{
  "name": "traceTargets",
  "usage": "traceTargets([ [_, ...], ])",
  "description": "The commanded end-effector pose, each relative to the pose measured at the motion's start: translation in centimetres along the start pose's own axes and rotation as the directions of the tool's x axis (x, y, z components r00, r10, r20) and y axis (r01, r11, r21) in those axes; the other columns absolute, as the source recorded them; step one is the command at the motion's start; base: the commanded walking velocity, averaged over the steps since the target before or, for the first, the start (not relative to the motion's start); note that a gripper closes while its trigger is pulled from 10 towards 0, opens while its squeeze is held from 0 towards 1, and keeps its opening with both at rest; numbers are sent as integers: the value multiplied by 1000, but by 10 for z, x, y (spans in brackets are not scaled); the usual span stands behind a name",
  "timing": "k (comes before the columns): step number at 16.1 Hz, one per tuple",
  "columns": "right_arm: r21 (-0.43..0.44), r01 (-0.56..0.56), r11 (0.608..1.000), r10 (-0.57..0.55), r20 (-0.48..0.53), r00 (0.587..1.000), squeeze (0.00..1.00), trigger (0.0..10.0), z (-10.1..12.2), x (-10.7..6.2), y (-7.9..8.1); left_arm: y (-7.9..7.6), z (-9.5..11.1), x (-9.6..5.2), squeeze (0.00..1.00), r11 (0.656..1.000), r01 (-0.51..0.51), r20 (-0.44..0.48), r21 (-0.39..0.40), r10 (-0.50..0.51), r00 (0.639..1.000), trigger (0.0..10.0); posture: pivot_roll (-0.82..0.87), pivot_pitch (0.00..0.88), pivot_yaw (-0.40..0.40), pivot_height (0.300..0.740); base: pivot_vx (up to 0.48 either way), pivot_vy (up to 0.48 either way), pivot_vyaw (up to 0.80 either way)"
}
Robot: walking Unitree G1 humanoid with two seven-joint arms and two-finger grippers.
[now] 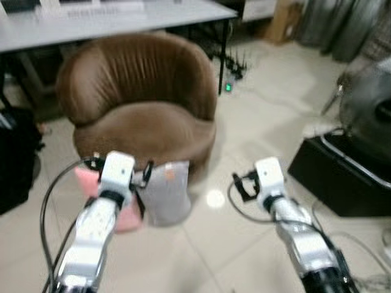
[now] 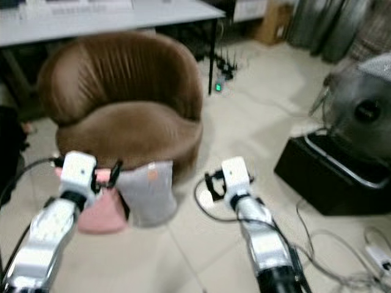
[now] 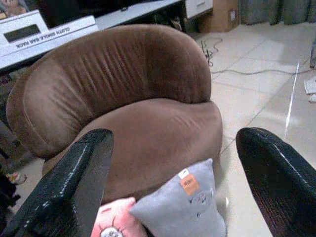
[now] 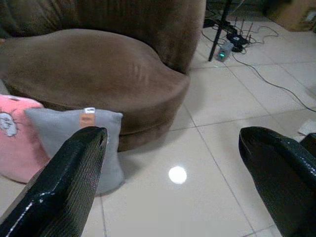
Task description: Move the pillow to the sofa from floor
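Observation:
A grey pillow (image 1: 166, 194) with an orange tag stands on the floor, leaning against the front of the brown round sofa (image 1: 146, 104). A pink pillow (image 1: 127, 218) leans beside it on its left. My left gripper (image 1: 144, 180) hovers just in front of the two pillows; in the left wrist view the left gripper (image 3: 175, 143) is open, its fingers (image 3: 79, 173) spread wide above the grey pillow (image 3: 185, 207). My right gripper (image 1: 244, 184) hangs open over bare tiles to the right of the grey pillow (image 4: 84, 138). The sofa seat (image 3: 158, 138) is bare.
A grey table (image 1: 110, 21) stands behind the sofa. A black box (image 1: 342, 180) and a fan (image 1: 369, 110) sit at the right, with cables on the floor. A power strip (image 1: 228, 87) with a green light lies by the table leg. A black bag (image 1: 15, 159) is at the left.

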State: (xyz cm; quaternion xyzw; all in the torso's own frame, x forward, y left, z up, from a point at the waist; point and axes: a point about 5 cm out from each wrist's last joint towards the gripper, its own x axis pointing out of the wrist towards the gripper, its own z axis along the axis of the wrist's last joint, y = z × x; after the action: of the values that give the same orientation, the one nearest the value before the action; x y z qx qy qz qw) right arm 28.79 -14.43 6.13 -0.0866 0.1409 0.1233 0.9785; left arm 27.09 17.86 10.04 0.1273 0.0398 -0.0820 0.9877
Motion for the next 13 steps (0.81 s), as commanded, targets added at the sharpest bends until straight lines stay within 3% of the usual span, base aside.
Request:
traceTargets([
  [1, 7, 24, 1000, -24, -17, 1000, 0, 10000, -5, -3, -9, -7, 3, 1, 0, 1000, 23, 11, -2, -23, 1000, 10000, 56, 0, 4, 740, 311, 0, 0],
  [10, -10, 26, 1000, -26, -19, 999, 0, 10000, -4, -2, -9, -7, 3, 2, 0, 999, 34, 13, 0, -34, 999, 10000, 55, 0, 6, 740, 313, 0, 0],
  [13, -15, 30, 999, -30, -23, 999, 0, 10000, -5, -1, -9, -7, 3, 3, 0, 999, 36, 12, -1, -36, 999, 10000, 54, 0, 8, 740, 311, 0, 800],
])
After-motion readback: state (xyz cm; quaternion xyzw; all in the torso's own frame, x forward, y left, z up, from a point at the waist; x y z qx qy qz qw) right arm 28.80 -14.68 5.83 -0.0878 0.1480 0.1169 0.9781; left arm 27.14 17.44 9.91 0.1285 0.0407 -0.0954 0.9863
